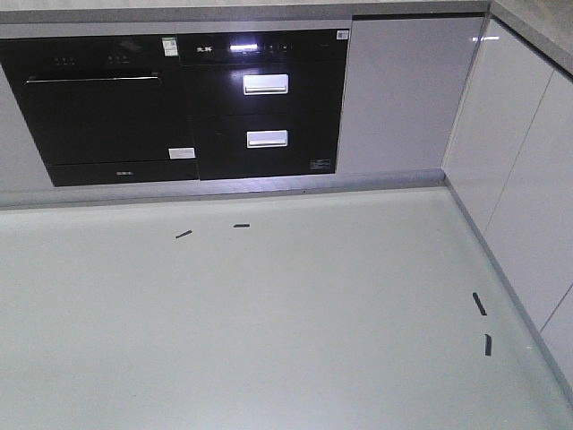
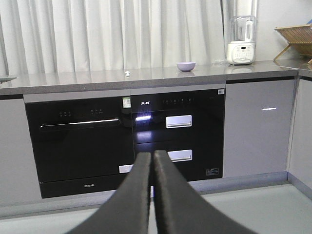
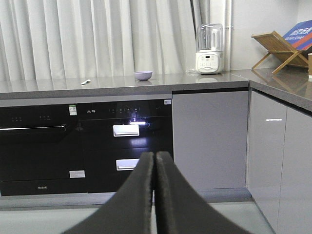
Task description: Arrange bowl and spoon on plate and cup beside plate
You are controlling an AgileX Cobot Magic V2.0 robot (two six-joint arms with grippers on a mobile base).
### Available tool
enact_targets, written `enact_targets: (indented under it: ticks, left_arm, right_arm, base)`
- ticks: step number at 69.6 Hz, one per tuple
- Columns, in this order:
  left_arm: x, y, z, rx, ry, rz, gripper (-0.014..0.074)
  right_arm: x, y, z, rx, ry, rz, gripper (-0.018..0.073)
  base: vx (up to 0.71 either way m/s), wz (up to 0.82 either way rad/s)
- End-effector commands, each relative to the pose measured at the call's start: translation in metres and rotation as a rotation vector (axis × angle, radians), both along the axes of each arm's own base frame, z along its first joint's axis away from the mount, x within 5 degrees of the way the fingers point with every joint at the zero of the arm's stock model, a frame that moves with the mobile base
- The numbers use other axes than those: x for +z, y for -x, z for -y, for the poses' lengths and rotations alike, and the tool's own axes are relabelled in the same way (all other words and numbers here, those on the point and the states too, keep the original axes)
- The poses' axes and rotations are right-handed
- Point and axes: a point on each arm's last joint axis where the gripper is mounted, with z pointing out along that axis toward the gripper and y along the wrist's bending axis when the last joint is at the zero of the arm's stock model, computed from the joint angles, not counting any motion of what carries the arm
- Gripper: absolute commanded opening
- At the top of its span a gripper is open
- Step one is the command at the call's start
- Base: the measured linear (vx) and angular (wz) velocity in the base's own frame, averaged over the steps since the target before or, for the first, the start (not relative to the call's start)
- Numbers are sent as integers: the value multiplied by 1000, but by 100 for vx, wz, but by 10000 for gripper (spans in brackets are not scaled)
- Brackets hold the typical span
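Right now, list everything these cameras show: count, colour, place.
bowl: one, lavender, on the grey countertop
spoon: one, pale, on the countertop left of the bowl; too small to confirm
blender: one, white, countertop right of the bowl
wooden rack: one, tan, corner counter
built-in appliances: two, black, under the countertop
curtain: one run, white, behind the countertop
tape marks: four, black, on the pale floor
plate, cup: none in view
left end effector: one, black, shut, empty
right end effector: one, black, shut, empty
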Motion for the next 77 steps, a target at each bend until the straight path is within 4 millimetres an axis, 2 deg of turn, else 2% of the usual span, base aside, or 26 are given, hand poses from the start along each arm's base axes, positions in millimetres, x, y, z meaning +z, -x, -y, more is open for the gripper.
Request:
enact_targets:
  ticks: [1,77]
  left_arm:
    - [11,3,0,3,18,98,-6]
    - [11,3,0,3,18,98,-6]
  right_arm:
    - [6,2,0,-3,5,79,-6]
    - [6,2,0,-3,5,79,-6]
  base:
    - [0,0]
    - [0,0]
